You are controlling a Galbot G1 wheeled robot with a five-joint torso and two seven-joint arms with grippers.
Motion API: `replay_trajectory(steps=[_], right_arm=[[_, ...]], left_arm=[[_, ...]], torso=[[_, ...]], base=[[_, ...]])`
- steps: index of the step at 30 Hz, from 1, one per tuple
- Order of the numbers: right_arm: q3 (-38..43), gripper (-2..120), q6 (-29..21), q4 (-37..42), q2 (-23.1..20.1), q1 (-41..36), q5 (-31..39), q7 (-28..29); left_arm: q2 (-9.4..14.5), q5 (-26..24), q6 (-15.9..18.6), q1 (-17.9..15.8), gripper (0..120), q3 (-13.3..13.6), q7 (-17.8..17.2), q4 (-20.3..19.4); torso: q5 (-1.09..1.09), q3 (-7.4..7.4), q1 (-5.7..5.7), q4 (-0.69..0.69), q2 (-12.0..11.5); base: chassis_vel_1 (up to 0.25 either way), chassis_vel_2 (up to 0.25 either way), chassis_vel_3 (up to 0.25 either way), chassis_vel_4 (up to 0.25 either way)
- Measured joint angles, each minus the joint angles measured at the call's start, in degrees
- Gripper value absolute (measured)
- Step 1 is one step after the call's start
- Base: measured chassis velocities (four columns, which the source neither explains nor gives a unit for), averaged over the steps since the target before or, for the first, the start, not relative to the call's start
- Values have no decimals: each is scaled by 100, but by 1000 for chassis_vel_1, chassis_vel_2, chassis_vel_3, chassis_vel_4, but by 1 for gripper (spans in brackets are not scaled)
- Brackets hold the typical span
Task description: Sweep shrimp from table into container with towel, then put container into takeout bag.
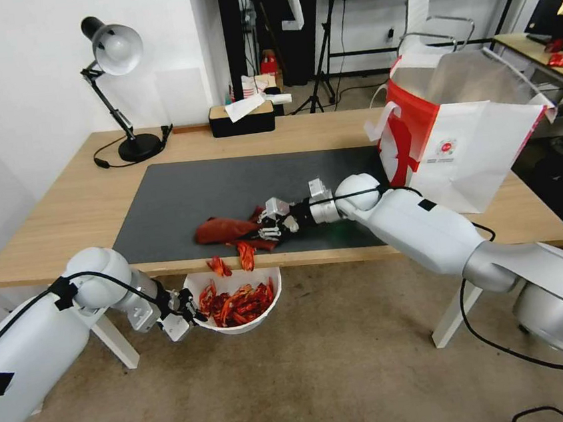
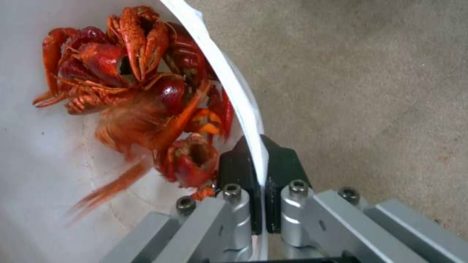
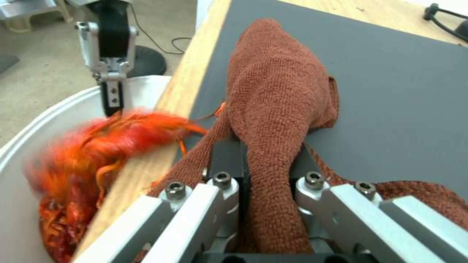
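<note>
Takeout bag stood behind my R gripper, clamped on towel; L gripper pinched container rim below table edge, red shrimp inside.

Shrimp bright red-orange; container white; towel rust-brown; mat dark grey; surface light wood.

No legible text or labels

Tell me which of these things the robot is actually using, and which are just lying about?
In use:
shrimp
container
towel
table
left gripper, clamped on the container's rim
right gripper, clamped on the towel

Lying about:
desk lamp
tissue box
takeout bag
</note>
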Motion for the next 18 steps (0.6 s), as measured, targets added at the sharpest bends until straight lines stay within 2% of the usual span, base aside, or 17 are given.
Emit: replay_trajectory(steps=[18], right_arm=[[-46,7,2,666,-249,-259,33,-27]], left_arm=[[62,-41,8,18,0,-44,-13,-51]], torso=[[0,-1,1,0,0]], base=[[0,0,0,0]])
